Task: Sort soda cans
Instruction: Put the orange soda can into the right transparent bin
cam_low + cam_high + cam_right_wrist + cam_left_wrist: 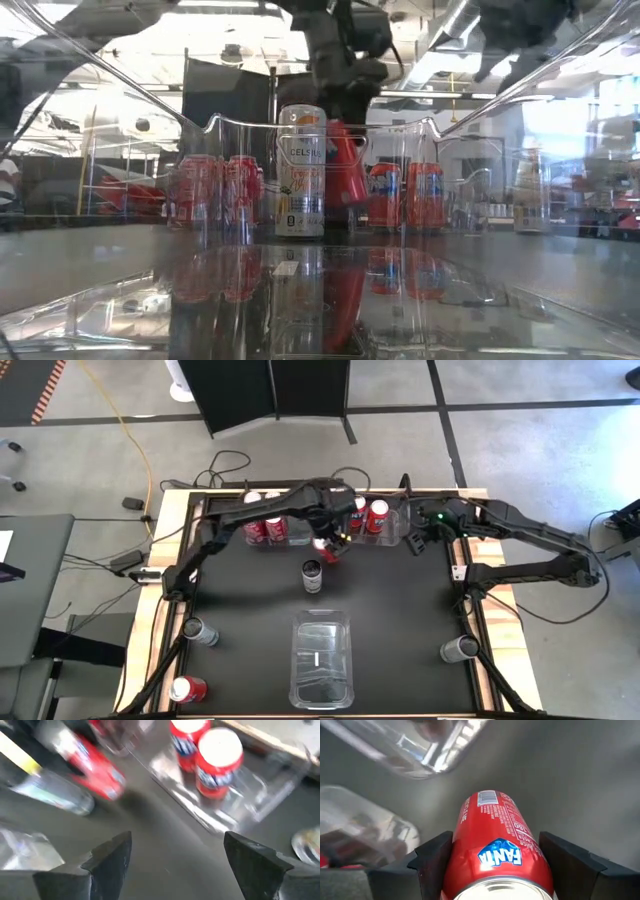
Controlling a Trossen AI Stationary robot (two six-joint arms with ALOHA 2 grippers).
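**Left gripper carrying a red can by its sides**

Left gripper (pixel 497 865) is clamped across the body of a red Fanta can (pixel 497 845), one dark finger on each side of the wall, the silver top toward the wrist. In the high view this gripper (pixel 330 548) hangs above the desk (pixel 400 610), with the far bin (pixel 385 540) just beyond it and a tall silver can (pixel 312 576) standing just on its near side. Right gripper (pixel 175 865) is spread wide and holds nothing; it hovers beside the same far bin, two red cans (pixel 212 762) standing ahead of it.

My judgement: the can is light, rigid along its length but thin-walled, smooth and a little slippery. A mid-body hold squarely across the widest part, as here, suits it; squeezing hard could dent it, and an off-centre pinch could let it roll out.

Other cans lie well apart from both grippers: a grey one (pixel 200 631) and a red one (pixel 186 689) toward the left arm's base, another grey one (pixel 459 649) toward the right arm's. A near clear bin (pixel 322 660) sits well short of the left gripper.

The left arm covers part of the far bins, so the cans there cannot be fully counted. In the low view, clear plastic distorts everything, and the right wrist view is smeared.
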